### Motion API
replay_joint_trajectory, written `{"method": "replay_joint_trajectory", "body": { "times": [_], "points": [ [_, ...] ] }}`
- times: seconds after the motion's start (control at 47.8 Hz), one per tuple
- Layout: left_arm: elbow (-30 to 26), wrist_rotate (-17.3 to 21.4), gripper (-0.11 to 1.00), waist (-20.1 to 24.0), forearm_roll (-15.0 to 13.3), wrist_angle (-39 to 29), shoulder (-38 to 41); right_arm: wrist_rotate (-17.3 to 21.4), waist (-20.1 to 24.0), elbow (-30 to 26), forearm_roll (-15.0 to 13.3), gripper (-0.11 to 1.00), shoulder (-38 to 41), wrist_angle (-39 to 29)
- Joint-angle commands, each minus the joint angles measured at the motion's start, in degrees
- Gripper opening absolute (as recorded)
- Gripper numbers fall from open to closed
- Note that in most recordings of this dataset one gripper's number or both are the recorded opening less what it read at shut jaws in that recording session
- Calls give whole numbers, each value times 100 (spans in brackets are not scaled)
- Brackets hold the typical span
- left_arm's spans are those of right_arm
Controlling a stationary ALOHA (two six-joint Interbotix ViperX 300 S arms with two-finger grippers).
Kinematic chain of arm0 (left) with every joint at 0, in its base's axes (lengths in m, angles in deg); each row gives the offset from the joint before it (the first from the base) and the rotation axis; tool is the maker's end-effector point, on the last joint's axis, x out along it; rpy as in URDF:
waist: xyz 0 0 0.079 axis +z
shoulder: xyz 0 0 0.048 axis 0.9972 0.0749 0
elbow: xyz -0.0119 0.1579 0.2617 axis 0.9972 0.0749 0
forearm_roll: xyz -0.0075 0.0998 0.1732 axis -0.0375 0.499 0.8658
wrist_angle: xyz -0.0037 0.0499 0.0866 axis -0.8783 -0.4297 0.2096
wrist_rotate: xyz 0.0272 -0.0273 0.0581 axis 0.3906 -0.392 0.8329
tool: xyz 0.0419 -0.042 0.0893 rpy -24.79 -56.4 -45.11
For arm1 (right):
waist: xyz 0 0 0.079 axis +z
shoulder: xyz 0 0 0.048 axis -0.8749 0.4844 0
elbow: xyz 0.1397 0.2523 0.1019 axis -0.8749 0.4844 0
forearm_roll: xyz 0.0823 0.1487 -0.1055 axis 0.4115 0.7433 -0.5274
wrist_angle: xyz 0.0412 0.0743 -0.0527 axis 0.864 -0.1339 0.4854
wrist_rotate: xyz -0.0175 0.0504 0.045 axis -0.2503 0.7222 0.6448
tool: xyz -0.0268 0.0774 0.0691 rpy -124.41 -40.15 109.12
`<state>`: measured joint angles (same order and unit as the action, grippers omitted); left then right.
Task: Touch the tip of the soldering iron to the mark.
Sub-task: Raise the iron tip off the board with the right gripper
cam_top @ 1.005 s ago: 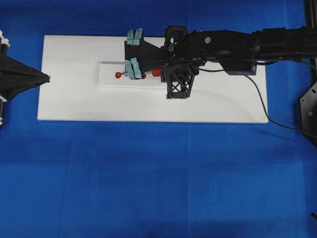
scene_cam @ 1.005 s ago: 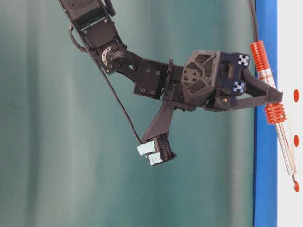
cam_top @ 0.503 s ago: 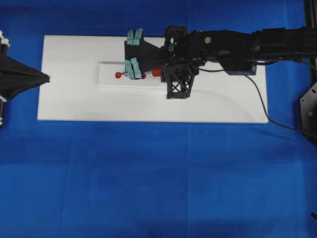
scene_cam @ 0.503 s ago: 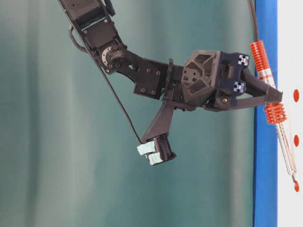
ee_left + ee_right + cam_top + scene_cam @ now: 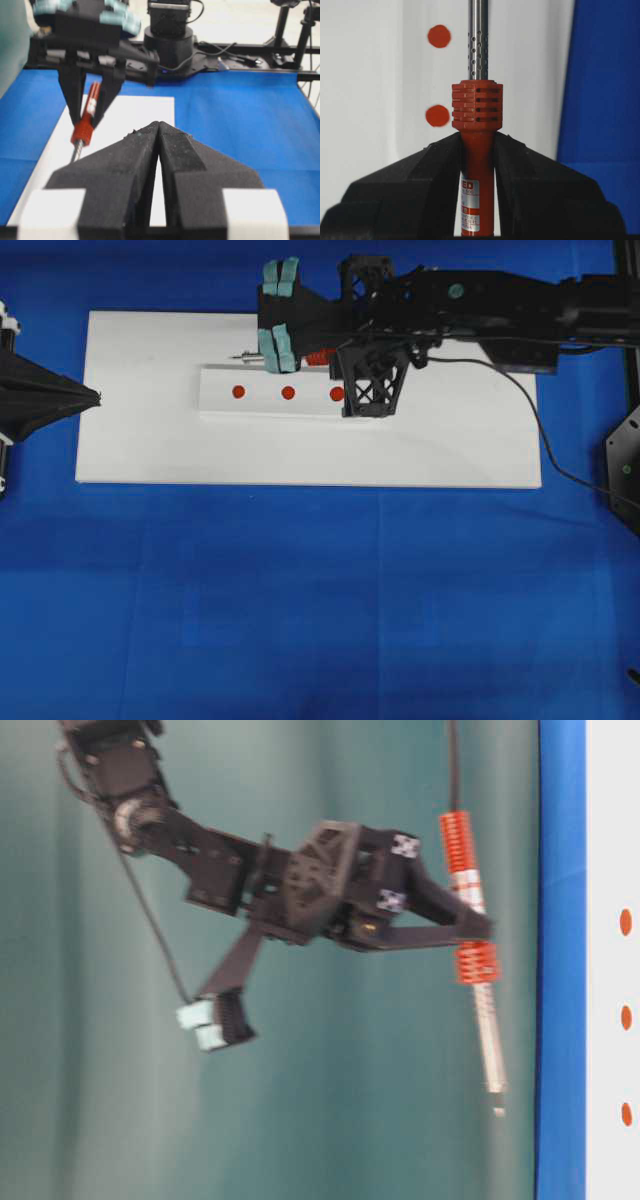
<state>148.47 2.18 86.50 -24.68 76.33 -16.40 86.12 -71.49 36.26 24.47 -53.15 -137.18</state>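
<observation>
Soldering iron (image 5: pixel 86 125) between dark fingers (image 5: pixel 75 92)
</observation>
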Motion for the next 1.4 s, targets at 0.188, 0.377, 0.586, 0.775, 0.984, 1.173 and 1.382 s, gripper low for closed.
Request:
{"method": "replay_joint_trajectory", "body": {
  "times": [0.188, 0.377, 0.586, 0.775, 0.984, 1.173, 1.382],
  "points": [
    [-62, 0, 0, 0, 9, 44, 18, 0, -9, -229, -70, 6, -352, -185],
    [-62, 0, 0, 0, 0, 44, 9, 9, -9, -220, -62, 6, -352, -176],
    [-44, 0, 0, 0, 9, 35, 9, 35, -44, -35, -62, 6, -466, -255],
    [-62, -9, 0, 0, 0, 35, 9, 44, -44, 413, -62, 6, -756, -299],
    [-62, -9, 0, 0, 0, 35, 18, 79, -53, 844, -53, 6, -1081, -413],
    [-62, -9, 0, 0, 9, 35, 9, 114, -53, 1116, -53, 6, -1318, -475],
    [-62, -9, 0, 0, 0, 44, 18, 105, -53, 1143, -53, 6, -1345, -492]
  ]
}}
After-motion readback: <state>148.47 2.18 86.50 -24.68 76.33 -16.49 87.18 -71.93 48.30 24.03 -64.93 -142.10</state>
